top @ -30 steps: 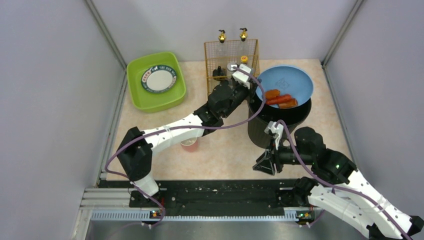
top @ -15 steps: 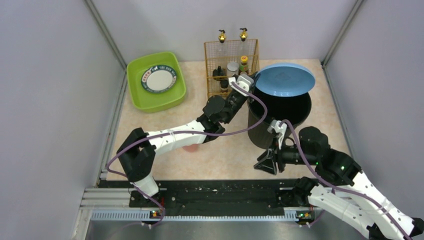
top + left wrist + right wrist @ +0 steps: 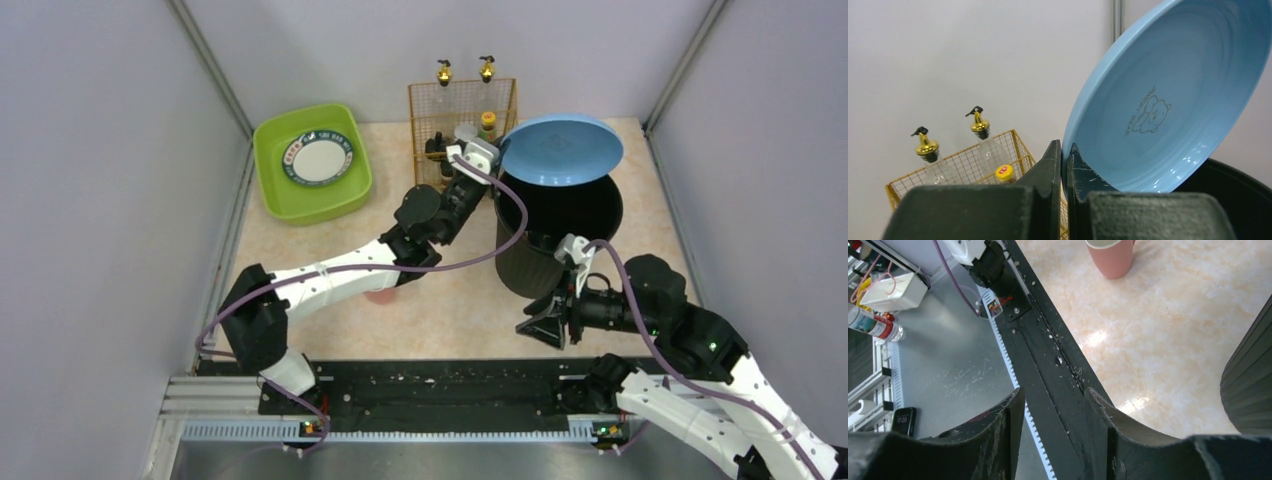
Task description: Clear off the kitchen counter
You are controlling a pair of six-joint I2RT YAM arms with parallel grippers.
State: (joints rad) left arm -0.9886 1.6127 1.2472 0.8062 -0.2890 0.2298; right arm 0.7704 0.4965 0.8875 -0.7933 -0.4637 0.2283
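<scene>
Plate [image 3: 1168, 100]: smooth blue glaze, glossy, highlights on the inner face.
Bin [image 3: 1248, 385]: black, matt, ribbed wall.
Counter [image 3: 1168, 330]: polished marble-look, shows glare patches.
Rack [image 3: 460, 100]: thin gold metal wire.
Cup [image 3: 1112, 257]: pink, satin.
Tub [image 3: 275, 200]: green plastic, slight sheen.
Rail [image 3: 1048, 355]: black metal, scuffed, dusty.

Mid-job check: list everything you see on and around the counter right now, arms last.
kitchen counter: one, pale beige marble, under everything
bin: one, black, right of centre
blue plate: one, light blue, tilted over the bin's mouth
tub: one, lime green, far left corner
patterned plate: one, white with dark rim, inside the tub
wire rack: one, gold, far edge, beside the bin
pour bottles: two, clear with gold spouts, back of the rack
small jars: several, count unclear, in the rack
cup: one, pink, under the left arm
rail: one, black, near edge
left gripper: shut on the blue plate's rim
right gripper: open, empty, near the rail
</scene>
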